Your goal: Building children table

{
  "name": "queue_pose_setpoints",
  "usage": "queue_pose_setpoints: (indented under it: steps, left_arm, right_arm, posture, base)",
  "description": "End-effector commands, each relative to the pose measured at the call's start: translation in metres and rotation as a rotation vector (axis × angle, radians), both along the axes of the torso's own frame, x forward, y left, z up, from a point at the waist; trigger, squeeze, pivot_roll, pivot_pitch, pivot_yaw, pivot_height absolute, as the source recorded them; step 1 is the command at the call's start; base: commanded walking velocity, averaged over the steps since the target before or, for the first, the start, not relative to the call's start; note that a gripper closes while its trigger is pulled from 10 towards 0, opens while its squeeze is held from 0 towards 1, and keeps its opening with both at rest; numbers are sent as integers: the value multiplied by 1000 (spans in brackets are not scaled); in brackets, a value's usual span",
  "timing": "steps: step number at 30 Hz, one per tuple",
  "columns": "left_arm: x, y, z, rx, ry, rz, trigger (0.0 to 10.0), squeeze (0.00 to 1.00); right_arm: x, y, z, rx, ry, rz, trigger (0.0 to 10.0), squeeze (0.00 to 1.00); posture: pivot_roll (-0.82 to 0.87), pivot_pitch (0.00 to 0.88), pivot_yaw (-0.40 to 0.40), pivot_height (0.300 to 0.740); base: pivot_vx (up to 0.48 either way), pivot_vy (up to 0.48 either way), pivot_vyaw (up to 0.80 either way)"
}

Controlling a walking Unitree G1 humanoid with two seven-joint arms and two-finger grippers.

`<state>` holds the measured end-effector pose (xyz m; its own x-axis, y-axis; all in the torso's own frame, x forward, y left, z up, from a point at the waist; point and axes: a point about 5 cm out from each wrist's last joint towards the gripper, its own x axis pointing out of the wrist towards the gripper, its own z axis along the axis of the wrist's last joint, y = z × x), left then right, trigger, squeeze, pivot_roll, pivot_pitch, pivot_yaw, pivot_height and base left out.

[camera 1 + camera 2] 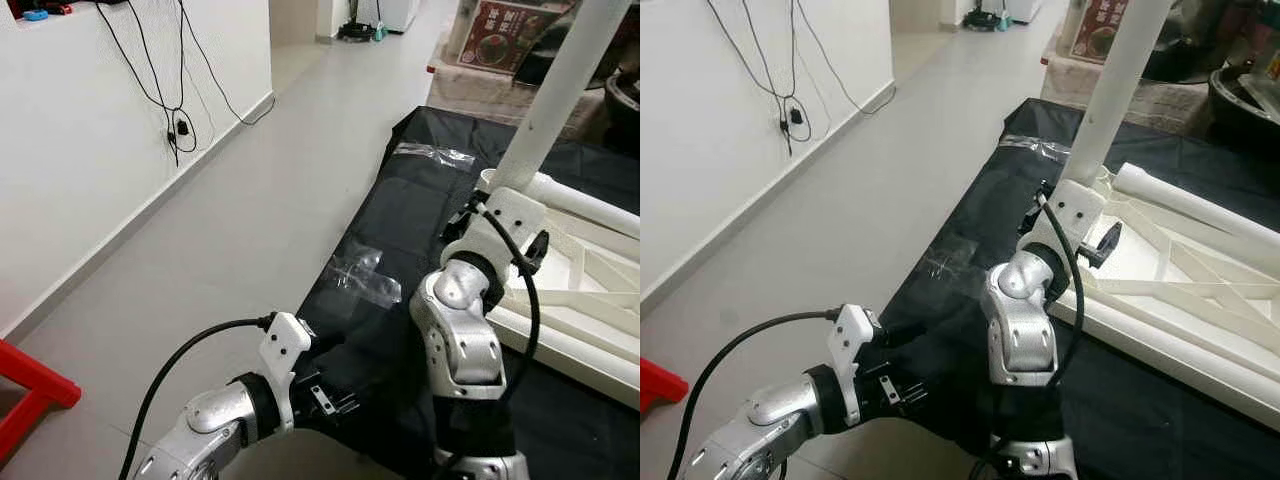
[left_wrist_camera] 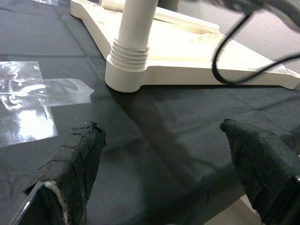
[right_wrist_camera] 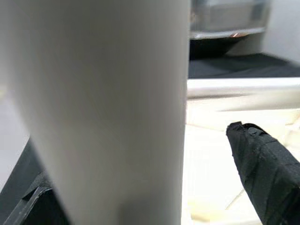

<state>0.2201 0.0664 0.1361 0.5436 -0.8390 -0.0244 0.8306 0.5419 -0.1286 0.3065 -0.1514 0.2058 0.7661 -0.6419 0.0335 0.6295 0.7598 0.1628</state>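
A white children's table top (image 1: 590, 300) lies upside down on a black cloth (image 1: 400, 220). One white leg (image 1: 555, 90) stands upright in its near-left corner socket (image 2: 126, 75). A second white leg (image 1: 1190, 205) lies flat across the top. My right gripper (image 3: 136, 159) is at the low part of the upright leg (image 3: 93, 93). It is open, with one finger (image 3: 262, 173) standing off to the side of the leg. My left gripper (image 2: 160, 125) is open just above the cloth near its front edge, short of the socket, and holds nothing.
Clear tape patches (image 1: 365, 275) (image 1: 435, 153) are stuck on the cloth. Grey floor runs along the left to a white wall with hanging cables (image 1: 175, 125). A red object (image 1: 30, 385) sits at the lower left. Boxes and clutter (image 1: 500, 35) stand behind the cloth.
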Motion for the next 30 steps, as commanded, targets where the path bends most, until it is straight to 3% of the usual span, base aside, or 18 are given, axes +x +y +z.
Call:
queue_pose_setpoints:
  steps: [1,8,18,25,30]
  left_arm:
    - [0,1,-3,12,5,0,10000,0]
    - [1,1,-4,11,5,1,10000,0]
    - [6,2,-6,12,4,8,10000,0]
    - [10,2,-8,13,1,16,10000,0]
    - [11,3,-10,17,6,29,10000,0]
  right_arm:
    - [-5,16,-9,93,33,49,10000,0]
    - [-13,13,-8,97,17,119,10000,0]
    - [-32,8,-8,94,-2,317,10000,0]
    - [-58,-2,-29,79,64,483,10000,0]
    - [-76,-14,-44,39,130,535,10000,0]
  posture:
    - [171,73,-50,740]
    - [168,71,-48,740]
    - [154,58,-40,740]
    - [144,49,-38,740]
    - [144,32,-40,740]
  base:
    - [0,0,0]
    - [0,0,0]
    - [0,0,0]
    - [0,0,0]
    - [0,0,0]
